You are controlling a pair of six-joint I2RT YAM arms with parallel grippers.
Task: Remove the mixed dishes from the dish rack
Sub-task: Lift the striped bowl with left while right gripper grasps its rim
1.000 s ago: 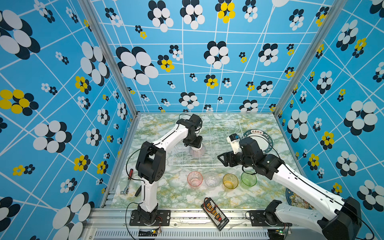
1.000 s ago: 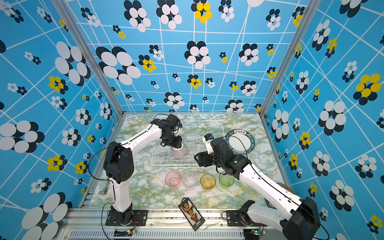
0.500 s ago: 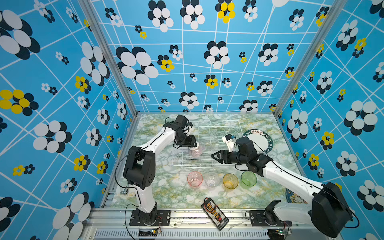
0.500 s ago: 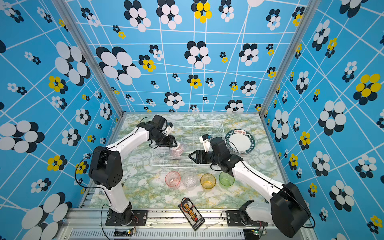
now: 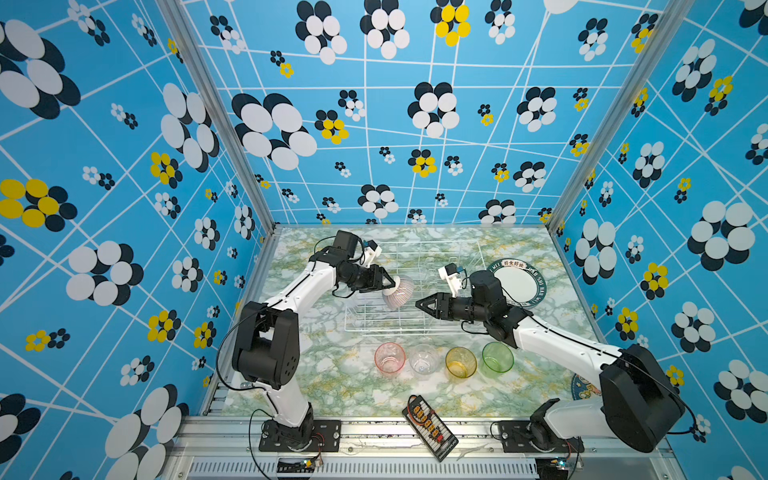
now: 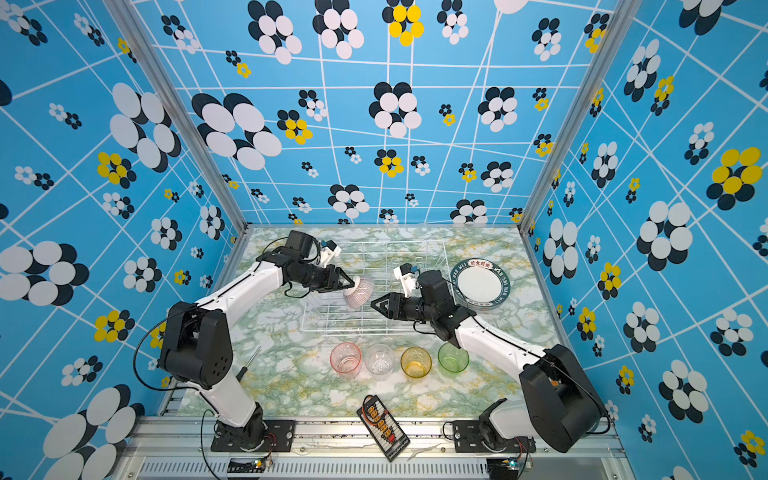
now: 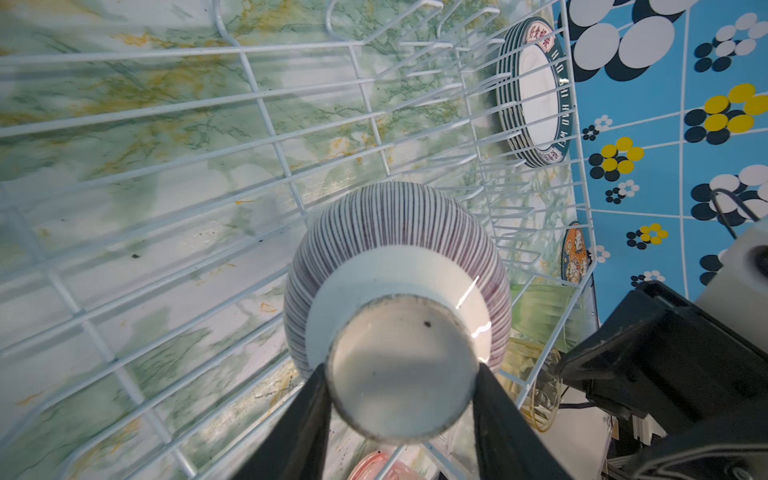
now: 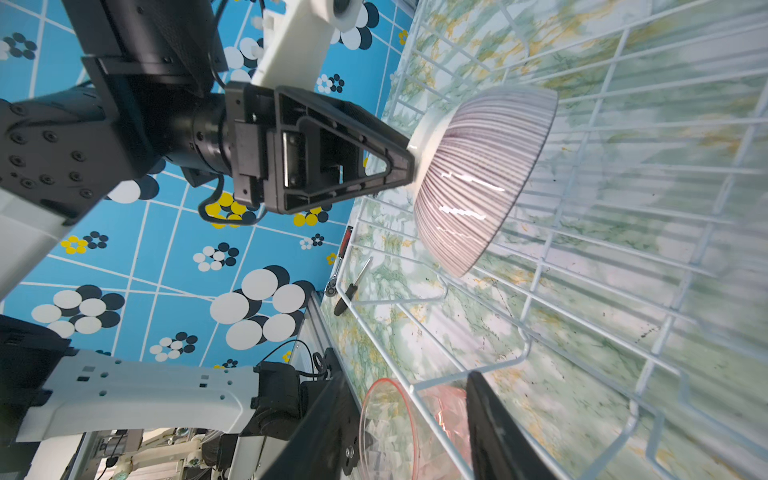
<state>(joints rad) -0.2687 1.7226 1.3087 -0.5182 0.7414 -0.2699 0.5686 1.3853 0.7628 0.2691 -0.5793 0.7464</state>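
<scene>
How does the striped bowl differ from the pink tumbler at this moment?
The bowl is gripped by its foot in the left gripper, tipped sideways over the rack; the pink tumbler stands upright and free on the table. The bowl is opaque, white with purple stripes; the tumbler is see-through pink. Both are round.

The left gripper (image 8: 405, 164) clamps the white foot ring of the purple-striped bowl (image 8: 478, 183) between its 2 black fingers. The bowl is tipped on its side with its mouth facing right, above the floor of the white wire dish rack (image 8: 540, 266). The right gripper (image 8: 405, 376) has its 2 fingers (image 8: 494, 432) apart with nothing between them, and beyond them the pink tumbler (image 8: 386, 428) stands just outside the rack's near side. A screwdriver (image 8: 353, 286) lies on the marble table (image 8: 374, 332) left of the rack.
</scene>
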